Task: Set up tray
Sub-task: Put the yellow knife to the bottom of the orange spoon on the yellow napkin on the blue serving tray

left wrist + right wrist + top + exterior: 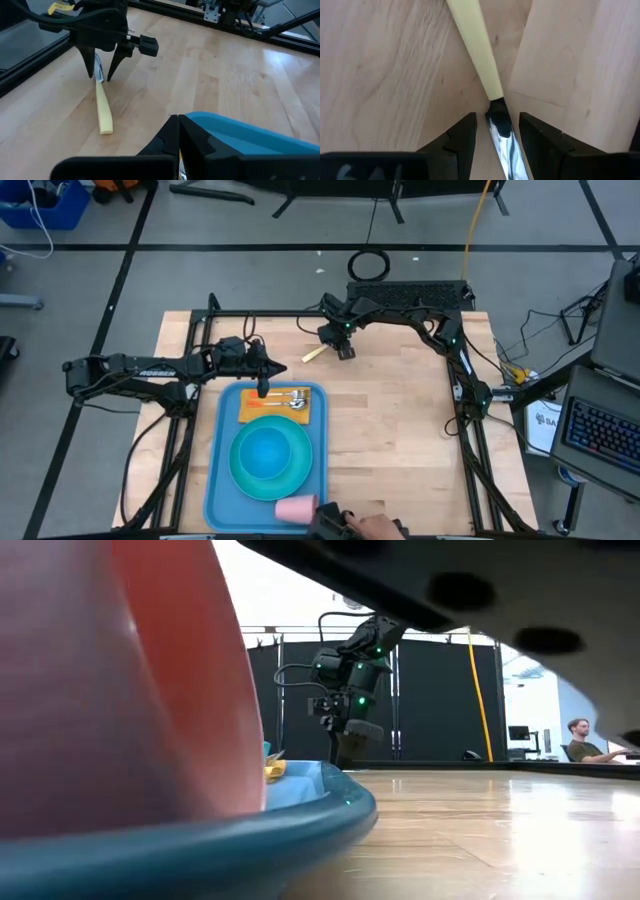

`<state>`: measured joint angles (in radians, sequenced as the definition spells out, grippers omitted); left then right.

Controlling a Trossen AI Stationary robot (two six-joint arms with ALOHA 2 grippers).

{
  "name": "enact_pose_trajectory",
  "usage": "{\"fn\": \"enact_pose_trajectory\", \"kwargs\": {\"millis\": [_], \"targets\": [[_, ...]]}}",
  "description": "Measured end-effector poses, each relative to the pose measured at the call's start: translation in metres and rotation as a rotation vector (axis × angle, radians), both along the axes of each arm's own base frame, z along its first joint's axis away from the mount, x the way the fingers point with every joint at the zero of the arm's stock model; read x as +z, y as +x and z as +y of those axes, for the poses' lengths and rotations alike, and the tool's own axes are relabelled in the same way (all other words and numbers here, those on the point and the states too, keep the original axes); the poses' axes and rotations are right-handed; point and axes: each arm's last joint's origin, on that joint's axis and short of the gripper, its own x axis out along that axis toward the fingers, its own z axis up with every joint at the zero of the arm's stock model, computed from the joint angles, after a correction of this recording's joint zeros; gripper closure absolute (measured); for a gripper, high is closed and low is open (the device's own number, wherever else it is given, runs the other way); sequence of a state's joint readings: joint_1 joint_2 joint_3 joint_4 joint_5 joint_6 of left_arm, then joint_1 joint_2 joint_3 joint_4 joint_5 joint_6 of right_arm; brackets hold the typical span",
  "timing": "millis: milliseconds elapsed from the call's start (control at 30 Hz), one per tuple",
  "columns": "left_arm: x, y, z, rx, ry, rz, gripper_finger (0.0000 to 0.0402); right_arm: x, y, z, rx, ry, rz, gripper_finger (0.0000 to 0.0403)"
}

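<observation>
A knife with a cream handle point(103, 107) and a metal blade point(501, 135) lies flat on the wooden table, beyond the tray's far right corner. My right gripper point(497, 131) points steeply down over it, open, with one finger on each side of the blade close to the handle point(313, 354); I see no touch. The light-blue tray point(222, 480) holds a turquoise plate point(270, 458), an orange napkin point(258, 408) with silver cutlery, and a pink cup point(297, 508). My left gripper point(263, 388) hangs shut over the tray's far edge, holding nothing.
A person's hand point(375, 526) sits at the table's near edge beside the pink cup. The cup point(120, 680) and the tray's rim point(300, 825) fill the low view's left. Bare wood lies to the right of the tray. A person point(582, 740) sits in the room beyond.
</observation>
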<state>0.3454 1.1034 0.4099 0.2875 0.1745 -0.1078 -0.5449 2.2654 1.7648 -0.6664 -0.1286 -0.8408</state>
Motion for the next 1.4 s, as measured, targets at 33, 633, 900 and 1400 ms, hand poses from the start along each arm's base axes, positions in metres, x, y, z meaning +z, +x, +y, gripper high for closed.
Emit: {"fn": "enact_pose_trajectory", "kwargs": {"millis": [33, 633, 900, 1400], "targets": [[0.000, 0.000, 0.000, 0.000, -0.001, 0.000, 0.0393, 0.000, 0.000, 0.000, 0.000, 0.002, -0.002, 0.0259], [-0.002, -0.001, 0.000, 0.000, -0.017, 0.025, 0.0382, 0.028, 0.001, 0.011, -0.052, 0.128, -0.112, 0.0261], [-0.003, -0.001, -0.001, 0.000, -0.017, 0.026, 0.0389, 0.029, 0.016, 0.026, 0.005, 0.058, -0.152, 0.0261], [-0.003, -0.001, 0.000, 0.004, -0.016, 0.026, 0.0385, 0.027, 0.002, 0.002, -0.135, 0.195, -0.178, 0.0261]]}}
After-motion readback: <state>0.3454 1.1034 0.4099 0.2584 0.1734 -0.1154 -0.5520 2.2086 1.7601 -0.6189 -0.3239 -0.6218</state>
